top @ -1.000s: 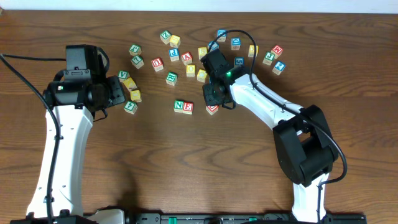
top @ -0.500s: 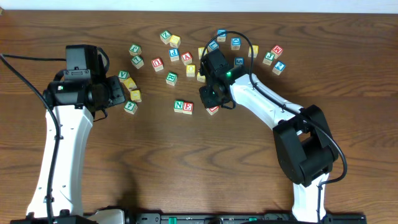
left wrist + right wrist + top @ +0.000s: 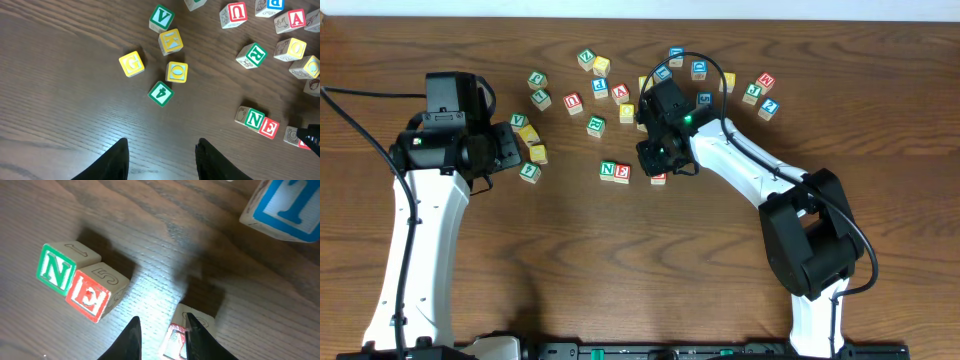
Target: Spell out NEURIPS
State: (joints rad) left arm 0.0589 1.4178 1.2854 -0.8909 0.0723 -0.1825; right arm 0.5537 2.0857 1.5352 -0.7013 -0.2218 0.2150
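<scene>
Close to a red-faced wooden cube point(image 3: 175, 336), the right gripper point(image 3: 163, 322) has green N point(image 3: 55, 271) touching red E point(image 3: 89, 296) to its left; left gripper point(image 3: 162, 147) spread, empty.

My green N point(image 3: 608, 170) and red E point(image 3: 622, 172) lie touching, faces up. Just right of E, my right gripper point(image 3: 163, 320) is at a red-faced cube point(image 3: 173, 339), letter unreadable. Red U point(image 3: 233, 14) and green R point(image 3: 251, 55) lie loose, up-left of E.

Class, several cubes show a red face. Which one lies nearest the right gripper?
The lone red-faced cube at the right gripper's fingertips, its letter unreadable; the red E sits farther off, touching the green N.
</scene>
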